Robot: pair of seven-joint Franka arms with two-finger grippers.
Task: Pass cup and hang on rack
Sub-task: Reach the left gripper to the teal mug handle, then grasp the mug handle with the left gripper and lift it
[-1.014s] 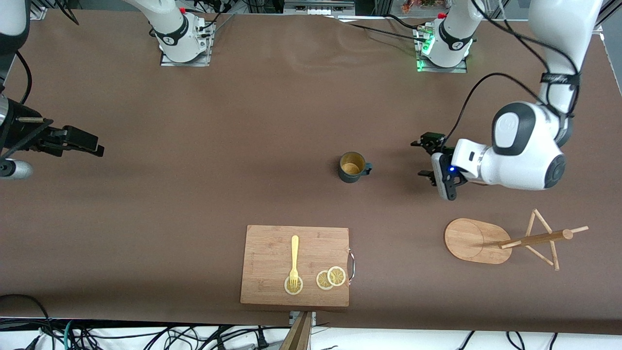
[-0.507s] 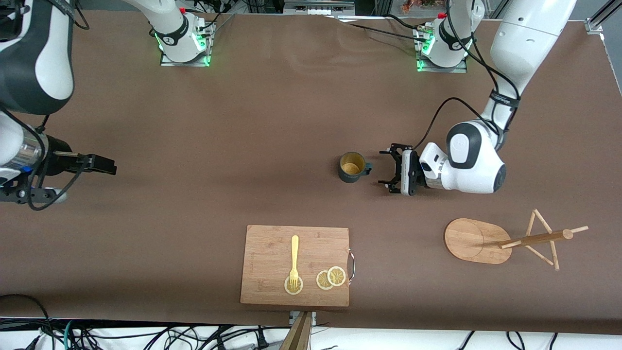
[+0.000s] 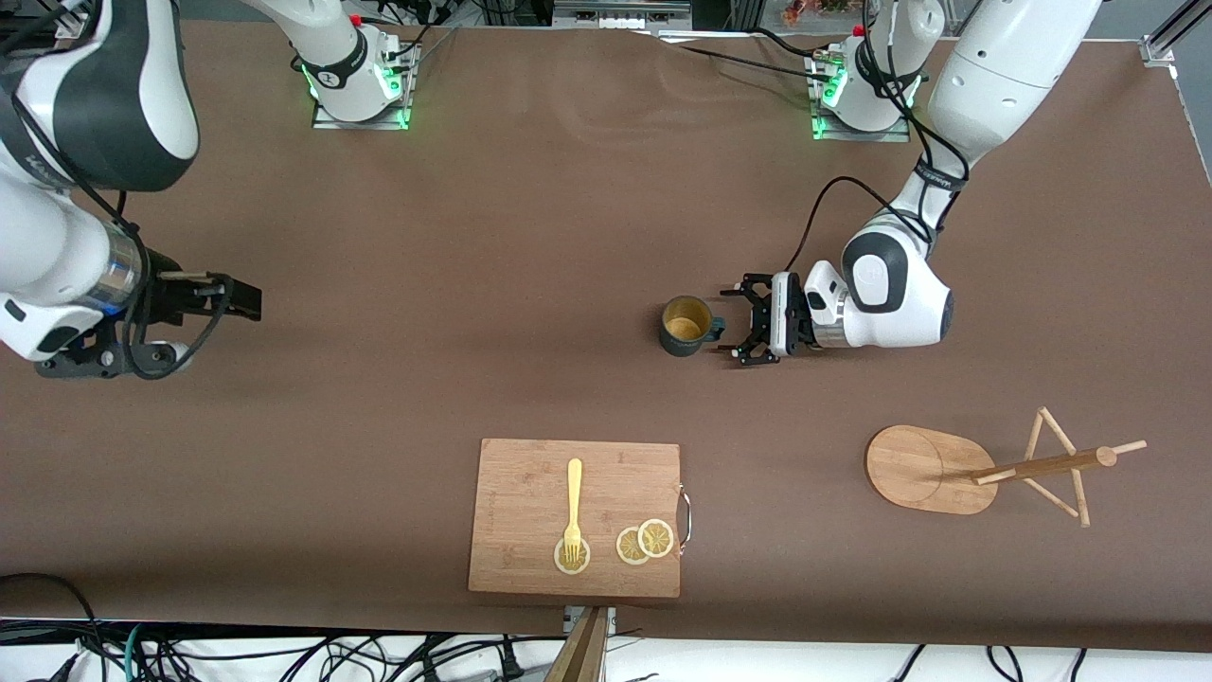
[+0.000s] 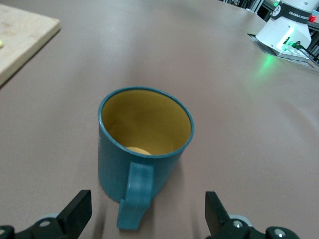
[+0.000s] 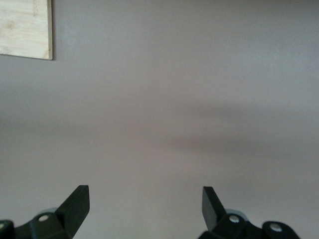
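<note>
I have the left end effector low over the desk, tilted and aimed at the cup, its fingers spread wide. The cup stands upright near the middle of the desk, farther from the front camera than the bamboo cutting board, with its loop handle turned toward my approaching fingers. In the left wrist view the handle sits between the two fingertips, slightly off centre toward one of them; I judge nothing is touching yet.

Procedure for the grasp, as I judge it:

1. Centre first. Shift sideways until the handle lies midway between the pads — an off-centre close would likely spin the cup.
2. Advance slowly along the desk. The cup is small and will probably slide if the fingertips nudge its wall.
3. Close on the handle only when it is fully between the pads, keeping both pads clear of the desk.
4. Lift straight up before any transfer.

The right end effector hangs over bare desk toward the right arm's end, fingers also wide apart; that arm is moving. The right wrist view shows only desk and a corner of the cutting board.

The rack stands toward the left arm's end, nearer the front camera than the cup, pegs bare. A yellow fork and lemon slices lie on the board — keep clear of them.
</note>
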